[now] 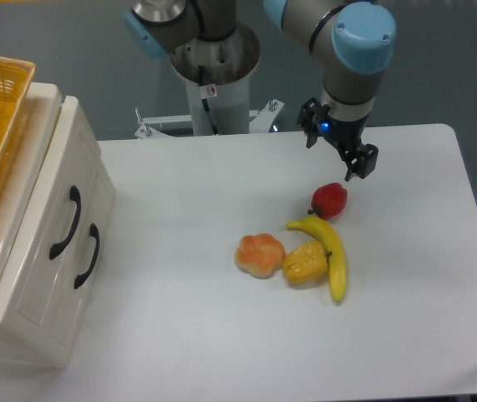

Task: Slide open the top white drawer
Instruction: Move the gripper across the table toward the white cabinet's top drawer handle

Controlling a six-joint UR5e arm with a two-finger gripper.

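- The gripper (361,163) hangs in the air at the far right of the table (180,335), just above and behind a red pepper-like toy (330,199). It carries nothing. From this angle both dark fingertips read clearly, and the fingers are spread wide open.
- The top white drawer (42,226) sits at the left edge of the table, well apart from the gripper. It looks fully pushed in, its panelled front flush with the cabinet.
- Two curved black handles show on the front. Judging by the cabinet's tilt toward the camera, the upper-left handle (65,222) belongs to the top drawer and the other handle (88,255) to the second front.
- The drawer looks like glossy, rigid plastic: probably light, stiff, and slippery on its flat panels. The handle is the sensible place to take hold, with a finger hooked behind its arch or the bow pinched across its middle.
- A light cabinet may slide along with the pull, so a steady straight draw seems wise.
- The arm reaches out from its base (213,84) at the back, wrist bent downward, fingers pointing straight down.
- A yellow woven basket (0,126) rests on the cabinet top.
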